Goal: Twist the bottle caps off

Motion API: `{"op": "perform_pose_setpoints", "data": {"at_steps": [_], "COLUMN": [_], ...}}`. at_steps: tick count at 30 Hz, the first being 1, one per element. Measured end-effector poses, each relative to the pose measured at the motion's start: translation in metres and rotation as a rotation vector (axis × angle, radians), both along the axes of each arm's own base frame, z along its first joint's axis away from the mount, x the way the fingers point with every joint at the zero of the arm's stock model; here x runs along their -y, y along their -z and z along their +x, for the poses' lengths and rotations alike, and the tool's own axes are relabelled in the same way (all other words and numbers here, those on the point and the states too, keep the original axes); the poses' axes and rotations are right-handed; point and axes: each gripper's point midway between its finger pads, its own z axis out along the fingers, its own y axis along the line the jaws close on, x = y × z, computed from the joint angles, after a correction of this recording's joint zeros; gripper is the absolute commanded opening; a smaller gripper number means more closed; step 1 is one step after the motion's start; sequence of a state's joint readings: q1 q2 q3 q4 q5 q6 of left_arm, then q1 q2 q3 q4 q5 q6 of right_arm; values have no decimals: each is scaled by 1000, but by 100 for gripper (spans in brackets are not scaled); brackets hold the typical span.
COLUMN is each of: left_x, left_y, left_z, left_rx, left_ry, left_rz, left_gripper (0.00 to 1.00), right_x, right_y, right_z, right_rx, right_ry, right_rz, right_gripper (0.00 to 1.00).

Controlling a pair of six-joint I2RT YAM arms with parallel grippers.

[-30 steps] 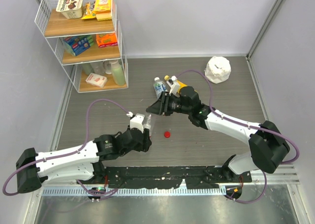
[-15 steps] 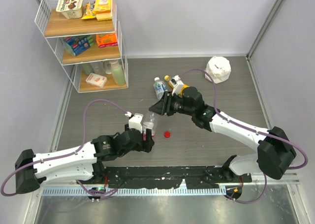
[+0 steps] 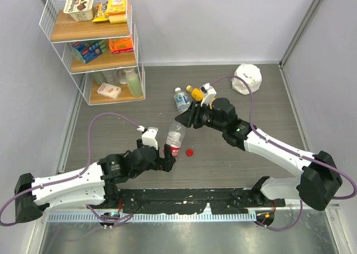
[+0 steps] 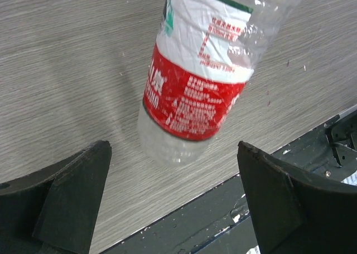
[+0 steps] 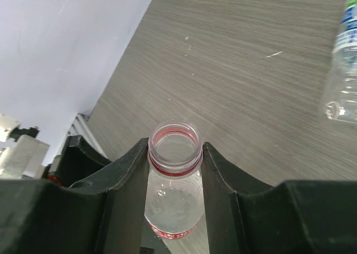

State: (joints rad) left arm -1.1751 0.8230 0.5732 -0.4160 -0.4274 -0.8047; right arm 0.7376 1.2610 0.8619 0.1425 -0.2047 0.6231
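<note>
Left end effector [image 3: 165, 157] is released, its fingers [image 4: 72, 192] spread on either side of the red-label bottle [image 4: 192, 92] without touching it. The right end effector [image 5: 175, 153] is clenched on that bottle's open neck, holding it tilted, its base seemingly just off the counter [image 3: 223, 164]. The red cap [image 3: 189, 152] lies on the counter just right of the bottle's base. Beyond the bottle's neck are the blue-label bottle [image 3: 181, 99] and the yellow bottle [image 3: 196, 93], each with its cap on.

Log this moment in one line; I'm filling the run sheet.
left gripper: open, either side of red-label bottle base | right gripper: shut on bottle neck | bottle: uncapped, tilted | red cap: loose on table
</note>
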Motion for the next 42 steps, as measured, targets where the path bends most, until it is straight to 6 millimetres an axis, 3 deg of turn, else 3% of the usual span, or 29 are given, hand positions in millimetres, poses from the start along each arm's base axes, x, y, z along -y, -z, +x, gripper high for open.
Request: {"op": "perform_pose_setpoints", "data": {"at_steps": [7,22,31,42], "left_x": [0,2,5,2], "left_y": [2,17,8,6], "left_z": [0,0,0,-2], "left_rx": [-3,-24,-1,17], "left_ry": [2,9,21,30], "left_rz": [7,63,17,-30], "left_gripper": [99,96,99,100], "right_x": [27,113,149,162], "right_y": [-1,-56,-42,-35], "right_z": [11,24,37,55], "right_rx": [64,324,358,486], "right_ry": [115,426,592,698], "right_rz": [-111,-266,-399,-443], "right_gripper": [2,1,1,2]}}
